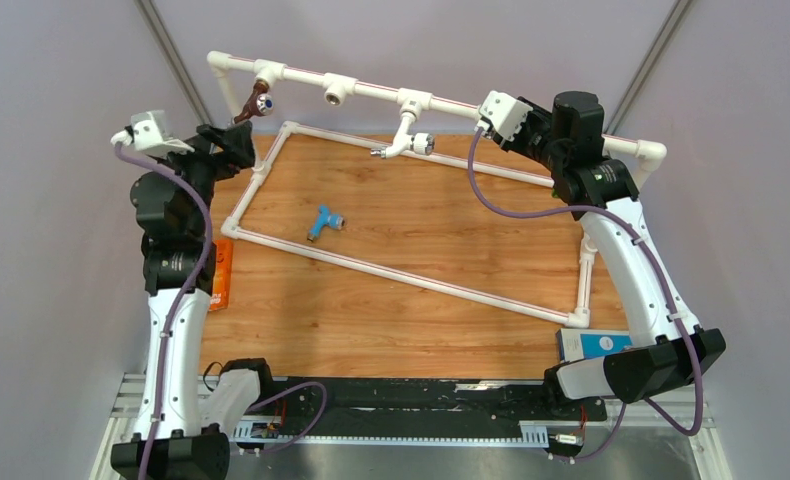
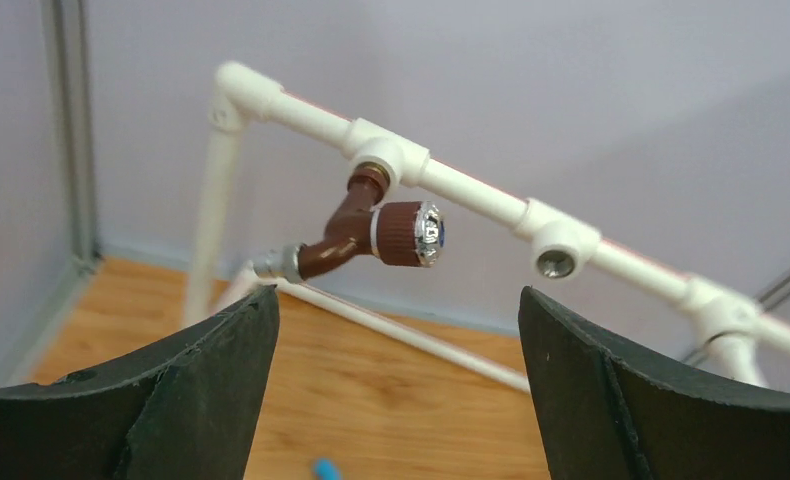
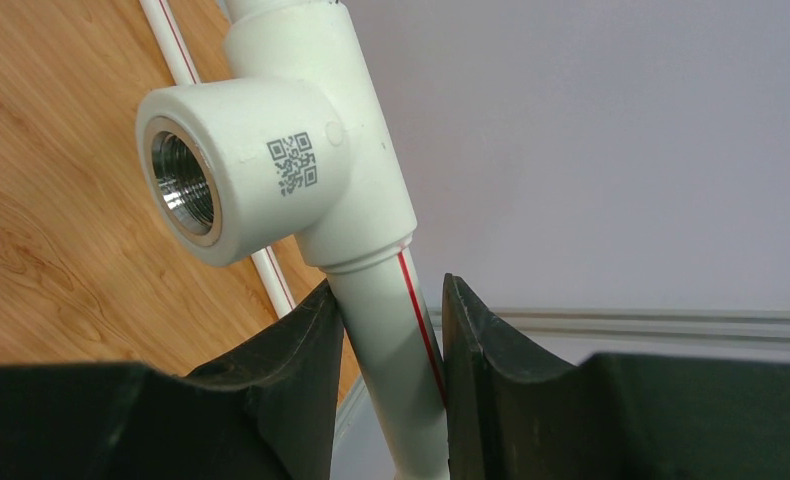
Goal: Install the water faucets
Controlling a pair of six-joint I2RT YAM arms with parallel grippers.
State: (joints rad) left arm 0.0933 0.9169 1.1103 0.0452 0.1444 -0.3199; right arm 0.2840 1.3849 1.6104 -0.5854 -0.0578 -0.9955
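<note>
Smooth, slightly glossy white plastic pipe frame (image 3: pixel 361 190) with a shiny threaded metal socket (image 3: pixel 183 185). Glossy dark brown faucet (image 2: pixel 351 240) in plastic, its handle capped in bright chrome. Table (image 1: pixel 421 290) of matt wood-grain board. Left gripper (image 2: pixel 398 300) fingers (image 2: pixel 211 390) look matt black, faintly rough.

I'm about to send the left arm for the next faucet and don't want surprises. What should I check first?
1. Open left gripper clear of the brown faucet: ok.
2. Fully tightened brown faucet: cannot tell.
3. Clamp of right gripper on the pipe frame: ok.
4. Empty middle socket: ok.
5. Free-lying blue faucet on the table: ok.
6. Whereabouts of green faucet: cannot tell, not in view.
</note>
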